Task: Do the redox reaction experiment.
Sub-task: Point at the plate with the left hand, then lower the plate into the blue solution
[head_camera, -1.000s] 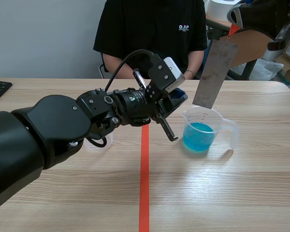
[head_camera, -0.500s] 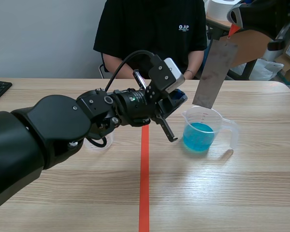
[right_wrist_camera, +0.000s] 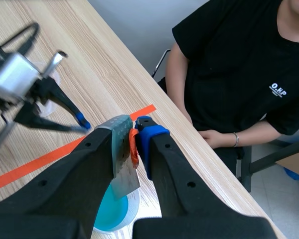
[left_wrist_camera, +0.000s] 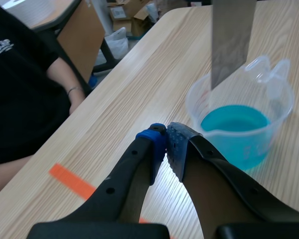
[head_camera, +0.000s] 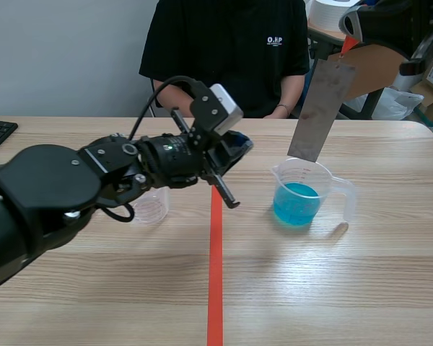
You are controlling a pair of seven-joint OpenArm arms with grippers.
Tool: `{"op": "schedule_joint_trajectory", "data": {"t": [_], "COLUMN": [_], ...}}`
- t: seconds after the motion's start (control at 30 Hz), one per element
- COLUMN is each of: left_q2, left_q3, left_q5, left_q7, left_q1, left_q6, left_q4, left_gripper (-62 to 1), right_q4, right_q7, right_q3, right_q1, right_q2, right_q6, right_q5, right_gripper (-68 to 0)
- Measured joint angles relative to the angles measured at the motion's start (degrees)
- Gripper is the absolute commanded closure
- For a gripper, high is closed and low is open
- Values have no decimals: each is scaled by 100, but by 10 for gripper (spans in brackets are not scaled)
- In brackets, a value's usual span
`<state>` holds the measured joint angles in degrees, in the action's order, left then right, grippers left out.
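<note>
Scene view: metal strip (head_camera: 321, 108) hangs upper right above the cup (head_camera: 326, 179), right gripper (right_wrist_camera: 133, 135) clamped on its orange tab, left gripper (left_wrist_camera: 165, 143) closed empty, so we'd lower it straight, dodging the rim.

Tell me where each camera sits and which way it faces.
Scene view: between the arms, facing across the table toward the seated person; left arm low, right arm raised.
Left wrist view: on the left arm, looking forward and down past the shut left end effector at the beaker of blue liquid.
Right wrist view: on the raised right arm, looking down past the right end effector, shut on the metal strip's orange tab.
Shared: both wrist views show strip and beaker.
</note>
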<state>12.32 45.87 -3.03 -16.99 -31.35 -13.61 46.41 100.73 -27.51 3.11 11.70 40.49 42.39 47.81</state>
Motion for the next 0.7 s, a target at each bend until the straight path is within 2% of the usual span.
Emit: {"op": "schedule_joint_trajectory", "data": {"t": [0.13, 0.23, 0.37, 0.47, 0.57, 0.6, 0.7], "left_q2": [1038, 1851, 2964, 3679, 4192, 4297, 4417], "left_q3": [-98, -393, -1091, -1740, -2422, -2638, -3296], "left_q5": [-461, -750, -1421, -1829, -2070, -2188, -2212], "left_q7": [-11, -20, 107, 142, 138, 133, 136], "left_q1": [437, 901, 1731, 2529, 3508, 3851, 4898], "left_q6": [-2, 11, 50, 52, 79, 116, 315], "left_q4": [1086, 1941, 2806, 3128, 3237, 3239, 3226], "left_gripper": [-49, -49, -49, -49, -49, -49, -49], "right_q4": [0, 0, 0, -2, -26, -55, -227], "right_q7": [-31, -72, -98, -155, -149, -142, -24], "right_q3": [0, 0, 0, 0, 0, 0, 0], "right_q1": [0, 0, 0, 0, 0, 0, 0], "right_q2": [0, 0, 0, 0, 0, 0, 0], "right_q6": [0, 0, 0, 0, 0, 0, 0], "right_q5": [0, -2, -2, -42, -42, -44, -44], "right_gripper": [-17, -17, -17, -17, -17, -17, -17]}}
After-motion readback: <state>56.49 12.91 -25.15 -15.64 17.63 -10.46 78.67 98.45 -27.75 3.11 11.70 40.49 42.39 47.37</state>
